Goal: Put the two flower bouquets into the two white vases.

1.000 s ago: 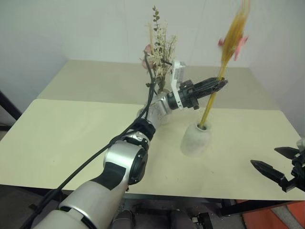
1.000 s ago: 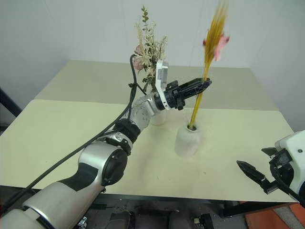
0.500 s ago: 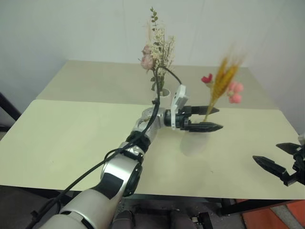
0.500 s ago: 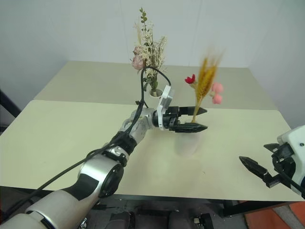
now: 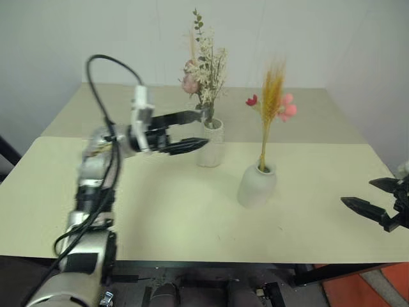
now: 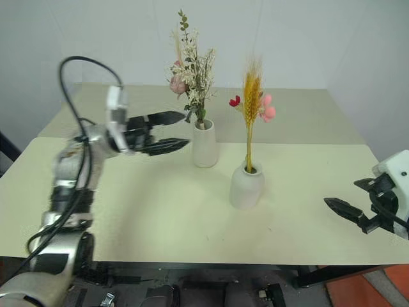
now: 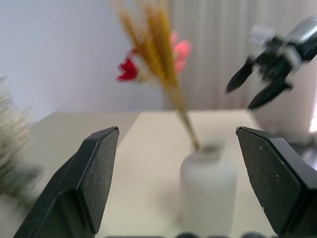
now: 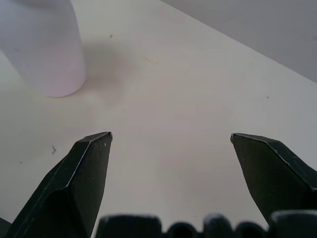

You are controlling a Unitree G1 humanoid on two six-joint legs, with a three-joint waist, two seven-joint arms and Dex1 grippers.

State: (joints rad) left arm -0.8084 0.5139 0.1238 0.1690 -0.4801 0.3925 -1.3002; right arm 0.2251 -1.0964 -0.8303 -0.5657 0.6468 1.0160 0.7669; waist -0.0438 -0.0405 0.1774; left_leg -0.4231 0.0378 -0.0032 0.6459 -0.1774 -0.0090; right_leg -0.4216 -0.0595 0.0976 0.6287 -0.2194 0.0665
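The slim bouquet with long yellow stems, a wheat-like tuft and small red and pink blossoms (image 5: 270,102) stands upright in the shorter, rounded matte white vase with the small mouth (image 5: 257,185), stems dropping straight into the opening. That vase sits on the pale cream tabletop (image 5: 160,204), a little right of centre and nearer the robot than its partner. Just behind it and to its left, the taller, narrow tapered white vase (image 5: 211,143) holds the bushy green-leaved bouquet with pale pink and cream flowers (image 5: 203,70), which rises well above the rim. The two vases stand near each other but apart, a strip of bare table between them.

Out to the left now, the left gripper (image 5: 193,130) hangs above the table, pointing sideways toward the taller vase, its two black fingers (image 5: 185,146) spread and holding nothing. The fingertips sit just left of that vase with no contact visible. In the left wrist view the rounded vase and its yellow stems sit framed between the parted fingers, well beyond them.

Over at the right edge of the table, the right gripper (image 5: 366,195) hovers low, fingers spread wide and empty, well apart from both vases. A seam runs across the tabletop behind the vases.
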